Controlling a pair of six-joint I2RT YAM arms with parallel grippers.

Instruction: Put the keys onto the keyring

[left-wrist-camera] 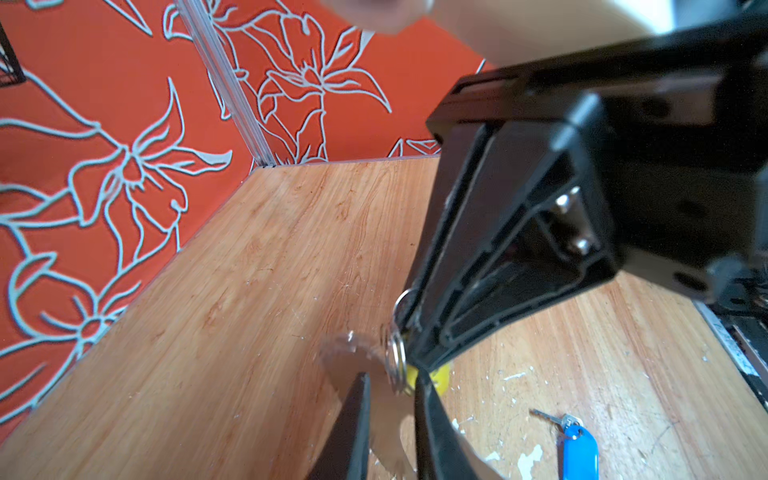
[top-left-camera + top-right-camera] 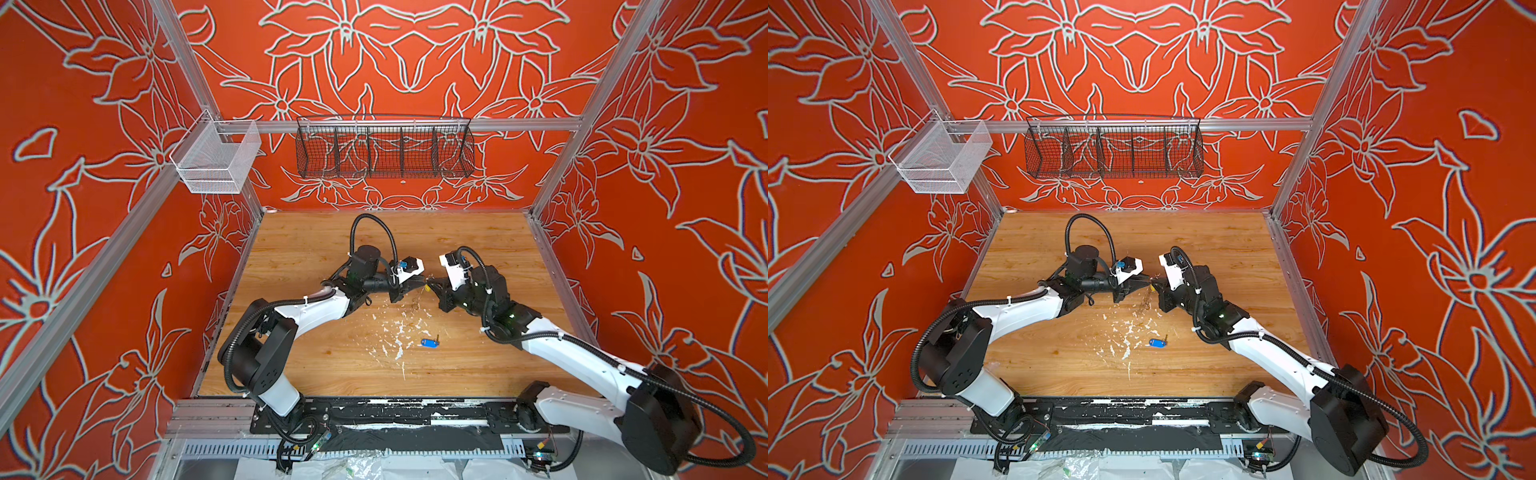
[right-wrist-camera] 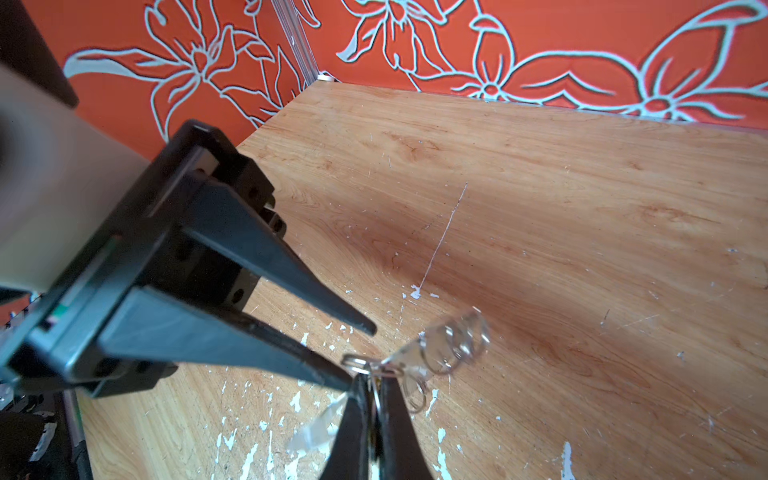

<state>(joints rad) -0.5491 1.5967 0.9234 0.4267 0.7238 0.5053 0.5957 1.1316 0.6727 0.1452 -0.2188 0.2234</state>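
Nearest the base, the blue-tagged key [image 2: 428, 342] is seen lying flat on the table [image 2: 299, 257] among white flecks [image 2: 397, 332]. It is lower than both pincers and well apart from them.

Farther on, above the table, the left pincer [image 3: 359, 356] and the right pincer [image 3: 374, 382] are set tip to tip. The right pincer is clenched on the yellow-tagged key [image 1: 442, 376], with a wire ring [image 3: 353, 360] pinched at its tip. The left pincer is held released, with bare table seen between its fingers [image 3: 316, 307]; the lower fingertip lies just beside that wire ring.

The keyring [image 3: 453, 343] is hung just past the right pincer's tip (it is blurred, so little beyond its wire loops can be made out). Whether it is linked to the pinched ring cannot be told.

Well beyond both pincers, a black wire basket [image 2: 384, 151] is mounted on the back rail and a white mesh basket [image 2: 216, 160] on the left rail.
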